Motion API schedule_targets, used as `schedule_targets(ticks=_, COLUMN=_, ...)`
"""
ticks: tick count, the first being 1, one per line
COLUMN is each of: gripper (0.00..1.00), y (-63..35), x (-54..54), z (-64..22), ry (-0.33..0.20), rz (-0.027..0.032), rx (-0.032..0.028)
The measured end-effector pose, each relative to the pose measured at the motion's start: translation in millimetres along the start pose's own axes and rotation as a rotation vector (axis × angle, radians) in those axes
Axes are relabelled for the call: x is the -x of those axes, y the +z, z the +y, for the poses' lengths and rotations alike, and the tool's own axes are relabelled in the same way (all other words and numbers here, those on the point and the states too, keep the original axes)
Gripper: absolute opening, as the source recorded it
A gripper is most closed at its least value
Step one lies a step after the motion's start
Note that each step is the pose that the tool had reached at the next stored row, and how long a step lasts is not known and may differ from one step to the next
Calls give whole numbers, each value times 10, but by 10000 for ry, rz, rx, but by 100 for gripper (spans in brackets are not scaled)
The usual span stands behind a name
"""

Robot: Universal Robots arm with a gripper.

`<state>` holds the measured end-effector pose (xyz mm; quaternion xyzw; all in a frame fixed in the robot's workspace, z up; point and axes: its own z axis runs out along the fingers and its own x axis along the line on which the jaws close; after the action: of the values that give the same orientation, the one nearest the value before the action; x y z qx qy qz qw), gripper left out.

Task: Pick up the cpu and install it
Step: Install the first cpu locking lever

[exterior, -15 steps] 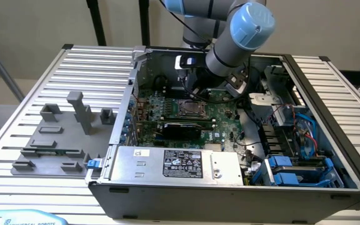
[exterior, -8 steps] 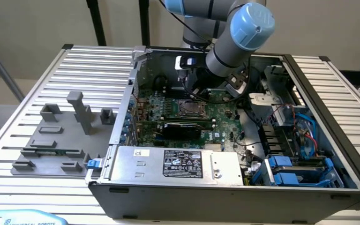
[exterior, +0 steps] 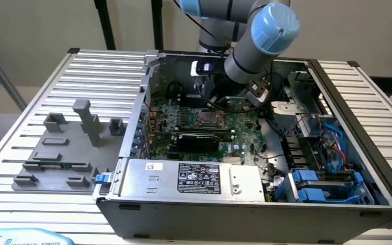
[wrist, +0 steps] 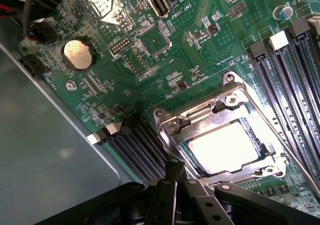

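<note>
Silver and glaring under the light, the cpu [wrist: 226,146] is lying flat inside the steel frame of the socket [wrist: 220,130] on the green motherboard [wrist: 150,60]. In the wrist view the socket frame is sitting around it on all sides, and the chip is looking level, not tilted, though the glare is hiding its rim. In the exterior view the socket [exterior: 203,117] is showing near the middle of the open computer case [exterior: 264,204], and my arm is leaning in from about twelve o'clock of it.

My gripper [wrist: 176,177] is clenched, fingers pressed together with nothing between them, and I am hovering just beside the socket frame's near edge, at about seven o'clock of the chip in the wrist view. I am not touching the chip.

I am judging the chip to be light, stiff and slick on top: a thin metal lid over a brittle board, with a contact face underneath that would not forgive scraping or a skewed drop. I am thinking the only safe hold is by two opposite edges of the rim, kept level, never on the shiny lid or the underside. Seated as it is, the frame is crowding those edges, so finger room is looking tight. The coin battery [wrist: 78,53] is lying well apart from the socket, and the memory slots [wrist: 295,60] are lying close beside it on both sides.
</note>
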<state>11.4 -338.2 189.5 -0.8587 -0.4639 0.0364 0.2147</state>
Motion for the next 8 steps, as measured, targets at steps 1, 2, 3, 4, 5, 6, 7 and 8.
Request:
schedule_targets(ticks=1, gripper=11, y=-1, x=-2, z=3, ry=0, rz=0, rx=1)
schedule_targets(ticks=2, gripper=11, y=-3, x=-5, z=8, ry=1, rz=1, rx=0)
schedule_targets(ticks=3, gripper=11, y=-5, x=-8, z=13, ry=1, rz=0, rx=1)
schedule_targets(ticks=4, gripper=11, y=-6, x=-12, z=18, ry=1, rz=0, rx=0)
schedule_targets(ticks=5, gripper=11, y=-8, x=-17, z=25, ry=1, rz=1, rx=0)
schedule_targets(ticks=6, gripper=11, y=-10, x=-20, z=30, ry=1, rz=0, rx=0)
schedule_targets(ticks=7, gripper=11, y=-11, x=-23, z=33, ry=1, rz=0, rx=0)
schedule_targets(ticks=8, gripper=11, y=-11, x=-22, z=33, ry=1, rz=1, rx=1)
